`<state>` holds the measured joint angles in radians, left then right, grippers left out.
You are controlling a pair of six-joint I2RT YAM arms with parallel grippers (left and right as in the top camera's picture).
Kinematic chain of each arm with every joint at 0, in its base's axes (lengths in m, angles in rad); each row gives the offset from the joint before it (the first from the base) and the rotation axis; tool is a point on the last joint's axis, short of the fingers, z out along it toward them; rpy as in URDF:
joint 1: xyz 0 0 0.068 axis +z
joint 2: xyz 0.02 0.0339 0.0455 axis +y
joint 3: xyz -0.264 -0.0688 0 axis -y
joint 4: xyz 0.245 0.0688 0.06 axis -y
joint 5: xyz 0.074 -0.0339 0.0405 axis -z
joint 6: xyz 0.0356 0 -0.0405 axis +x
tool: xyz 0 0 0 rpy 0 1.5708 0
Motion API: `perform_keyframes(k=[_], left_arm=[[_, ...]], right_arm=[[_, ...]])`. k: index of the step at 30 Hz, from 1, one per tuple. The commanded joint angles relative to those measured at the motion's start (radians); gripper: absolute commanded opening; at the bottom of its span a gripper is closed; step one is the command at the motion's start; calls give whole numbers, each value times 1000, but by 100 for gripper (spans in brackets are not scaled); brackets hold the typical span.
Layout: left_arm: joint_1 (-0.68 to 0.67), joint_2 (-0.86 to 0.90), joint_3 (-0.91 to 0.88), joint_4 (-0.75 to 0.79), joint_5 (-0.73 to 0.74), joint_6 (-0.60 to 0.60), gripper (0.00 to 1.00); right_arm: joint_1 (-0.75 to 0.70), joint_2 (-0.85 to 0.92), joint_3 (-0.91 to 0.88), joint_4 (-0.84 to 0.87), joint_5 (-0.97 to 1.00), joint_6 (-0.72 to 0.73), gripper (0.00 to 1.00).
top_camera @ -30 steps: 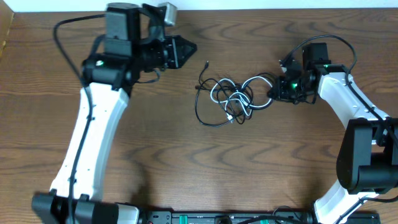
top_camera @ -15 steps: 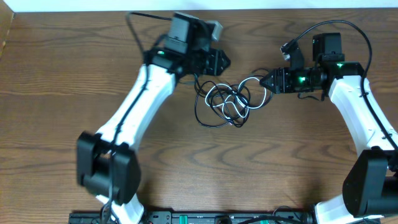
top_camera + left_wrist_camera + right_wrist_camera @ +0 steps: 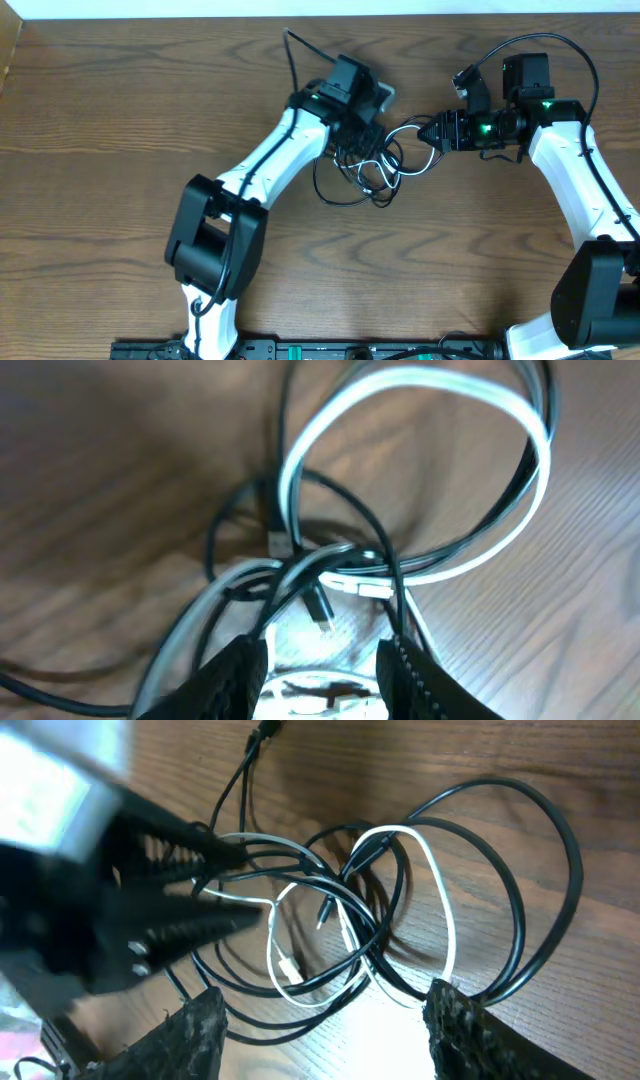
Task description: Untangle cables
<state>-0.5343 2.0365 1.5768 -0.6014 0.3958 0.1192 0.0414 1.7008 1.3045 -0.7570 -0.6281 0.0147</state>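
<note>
Left of the work area, the wooden table (image 3: 110, 120) shows bare grain. The left arm (image 3: 260, 175) runs from its base at the near edge diagonally up to centre, and the left gripper (image 3: 368, 135) sits directly over the upper left part of the cables (image 3: 345, 195). In the left wrist view its fingers (image 3: 235, 675) stand apart and clamp nothing. Several black strands and a pale one pass through the gap between them, and a small black plug (image 3: 322, 610) lies just ahead of the tips. The cables lie in one tangled heap at the table's centre, between the two grippers. They consist of overlapping black loops with a white cable (image 3: 447, 925) threaded through them, and one black end with a plug (image 3: 262, 732) trails off towards the far edge. The right gripper (image 3: 430, 131) points left well above the table, near the right-hand loops of the heap. The right wrist view shows its fingers (image 3: 190, 1035) spread wide, with the outermost loops lying on the wood ahead of and between them. Whether either tip touches a strand cannot be determined. The right arm (image 3: 575, 190) curves back to its base at the near right corner.
</note>
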Motion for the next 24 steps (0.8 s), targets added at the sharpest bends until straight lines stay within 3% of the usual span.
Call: perform_keyframes(k=[1, 5, 21, 22, 24], left_arm=[[-26, 38, -9, -19, -84, 87, 42], [-39, 85, -9, -9, -175, 90, 42], [-39, 188, -9, 39, -173, 89, 43], [-39, 193, -9, 39, -173, 89, 38], [-39, 195, -9, 39, -173, 89, 12]], right_arm=[[3, 2, 9, 2, 9, -1, 61], [3, 2, 9, 1, 10, -1, 62], [3, 2, 9, 1, 24, -2, 66], [3, 2, 9, 1, 25, -2, 66], [3, 2, 9, 1, 25, -2, 66]])
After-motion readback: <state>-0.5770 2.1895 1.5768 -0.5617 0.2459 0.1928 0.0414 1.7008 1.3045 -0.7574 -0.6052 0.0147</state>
